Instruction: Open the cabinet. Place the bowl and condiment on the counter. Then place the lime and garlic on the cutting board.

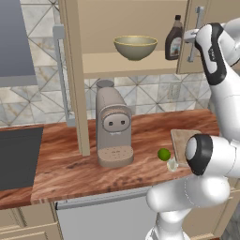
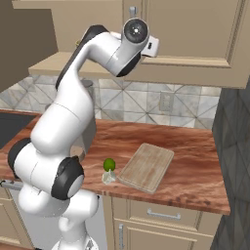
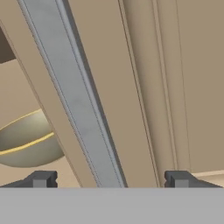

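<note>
Gripper (image 3: 109, 179): fingers spread apart, the grey bar handle (image 3: 74, 96) of the cabinet (image 1: 206, 14) passing between them.
Cabinet: left door swung out, right door at the hand.
Bowl (image 1: 135, 47): on the shelf, at 9 o'clock from the condiment (image 1: 174, 38).
Lime (image 1: 164, 154): on the counter (image 1: 70, 164), touching the garlic (image 1: 172, 164) at its 5 o'clock.
Cutting board (image 2: 146, 167): at 3 o'clock from the lime.
Coffee machine (image 1: 112, 126): under the shelf.

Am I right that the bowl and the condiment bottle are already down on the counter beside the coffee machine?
Not quite: the bowl and condiment bottle sit on the open cabinet's shelf, above the coffee machine, as the left base view shows.
</note>
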Tool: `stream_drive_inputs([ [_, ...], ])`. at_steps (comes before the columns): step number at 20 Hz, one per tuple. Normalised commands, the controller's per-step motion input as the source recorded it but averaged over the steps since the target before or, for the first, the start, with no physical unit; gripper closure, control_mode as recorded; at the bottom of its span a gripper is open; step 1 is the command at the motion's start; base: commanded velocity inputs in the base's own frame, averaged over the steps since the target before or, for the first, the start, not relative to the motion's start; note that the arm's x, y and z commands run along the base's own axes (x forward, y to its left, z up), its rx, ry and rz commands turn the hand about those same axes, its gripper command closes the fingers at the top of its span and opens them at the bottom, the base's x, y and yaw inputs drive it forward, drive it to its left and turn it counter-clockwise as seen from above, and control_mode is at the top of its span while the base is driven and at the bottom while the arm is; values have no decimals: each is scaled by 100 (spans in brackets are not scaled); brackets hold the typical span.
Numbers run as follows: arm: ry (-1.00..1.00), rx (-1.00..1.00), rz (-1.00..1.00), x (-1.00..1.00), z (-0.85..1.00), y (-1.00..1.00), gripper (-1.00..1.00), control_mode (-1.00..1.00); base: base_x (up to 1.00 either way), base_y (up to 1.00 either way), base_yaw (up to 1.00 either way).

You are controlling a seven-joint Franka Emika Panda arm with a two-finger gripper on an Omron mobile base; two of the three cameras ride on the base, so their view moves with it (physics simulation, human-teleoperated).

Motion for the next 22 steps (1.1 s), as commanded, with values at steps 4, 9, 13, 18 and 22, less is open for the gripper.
stream_drive_inputs([
  [4, -2, 0, 2, 15, -2, -6, -100, -100, 0, 0, 0],
  [9, -1, 0, 0, 10, 0, -1, -100, -100, 0, 0, 0],
  [13, 0, -2, 0, 12, -1, 0, 100, -100, 0, 0, 0],
  [18, 0, -2, 0, 13, -3, 0, 100, -100, 0, 0, 0],
  [22, 0, -1, 0, 7, -8, -3, 100, -100, 0, 0, 0],
])
